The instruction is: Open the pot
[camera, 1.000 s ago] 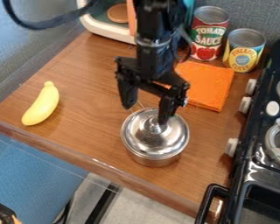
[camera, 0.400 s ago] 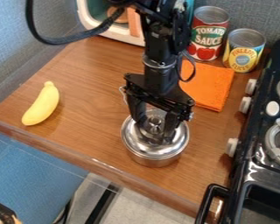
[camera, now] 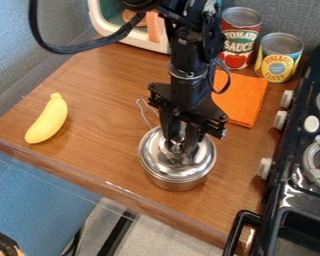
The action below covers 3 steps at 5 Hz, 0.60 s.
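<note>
straddling the knob [camera: 177,136], the gripper [camera: 179,145] hangs over the pot [camera: 178,185].
in the camera view, the jaws stand a little apart around the knob; whether they grip it, i cannot tell. the lid [camera: 151,151] sits on the pot, right under them, the banana [camera: 47,120] well apart.

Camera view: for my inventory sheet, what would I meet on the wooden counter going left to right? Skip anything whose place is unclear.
Yellow banana → lidded metal pot → orange cloth → yellow-labelled can
</note>
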### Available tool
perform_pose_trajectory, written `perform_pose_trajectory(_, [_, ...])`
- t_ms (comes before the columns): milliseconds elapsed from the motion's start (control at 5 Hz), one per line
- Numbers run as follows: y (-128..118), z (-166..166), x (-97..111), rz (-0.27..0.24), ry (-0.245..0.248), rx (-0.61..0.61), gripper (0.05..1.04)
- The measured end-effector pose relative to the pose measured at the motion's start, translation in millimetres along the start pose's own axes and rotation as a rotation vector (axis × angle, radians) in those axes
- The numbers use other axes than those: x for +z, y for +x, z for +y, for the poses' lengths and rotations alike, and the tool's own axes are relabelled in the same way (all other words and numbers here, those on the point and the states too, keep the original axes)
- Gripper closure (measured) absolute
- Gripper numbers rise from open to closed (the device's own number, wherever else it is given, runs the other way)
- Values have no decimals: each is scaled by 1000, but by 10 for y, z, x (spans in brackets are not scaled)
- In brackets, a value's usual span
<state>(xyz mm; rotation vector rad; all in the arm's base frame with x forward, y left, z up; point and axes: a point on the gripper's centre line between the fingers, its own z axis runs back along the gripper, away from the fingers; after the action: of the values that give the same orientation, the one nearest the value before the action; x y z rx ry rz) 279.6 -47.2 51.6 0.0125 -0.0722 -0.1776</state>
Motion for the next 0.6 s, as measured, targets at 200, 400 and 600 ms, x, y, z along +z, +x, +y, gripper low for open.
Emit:
perform_pose_trajectory(200, [12,-9,17,-5,-6,-7,796])
perform_pose_trajectory(400, [45,29,74,9,-18,8,797])
perform_pose_trajectory(600, [214,148,233,-23,-27,39,798])
